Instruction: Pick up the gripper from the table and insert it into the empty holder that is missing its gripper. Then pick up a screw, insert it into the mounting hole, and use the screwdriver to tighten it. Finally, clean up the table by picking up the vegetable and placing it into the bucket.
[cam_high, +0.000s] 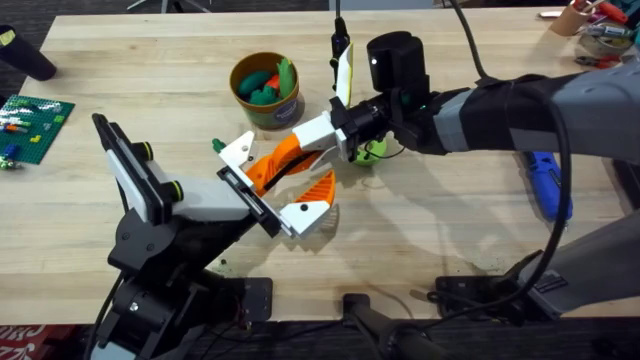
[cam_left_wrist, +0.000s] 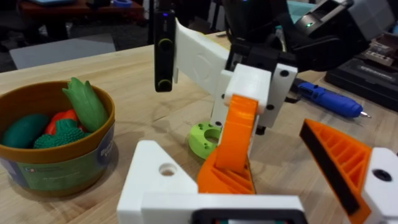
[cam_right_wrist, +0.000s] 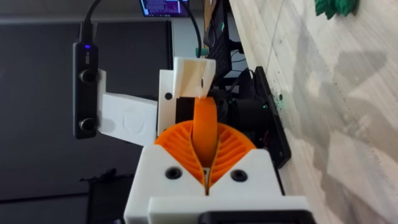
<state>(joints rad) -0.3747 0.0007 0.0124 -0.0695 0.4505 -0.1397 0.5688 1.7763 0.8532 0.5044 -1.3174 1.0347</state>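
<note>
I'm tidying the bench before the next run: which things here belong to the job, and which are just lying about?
Job: holder; blue screwdriver; bucket; toy vegetables inside it.
Lying about: green brick plate at the table's left edge; clutter at the far right corner.

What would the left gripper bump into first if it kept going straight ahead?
Most likely the right gripper. Its shut orange fingers already reach in between the open fingers of the left gripper, pointing back at it, so they would probably meet almost at once.
</note>
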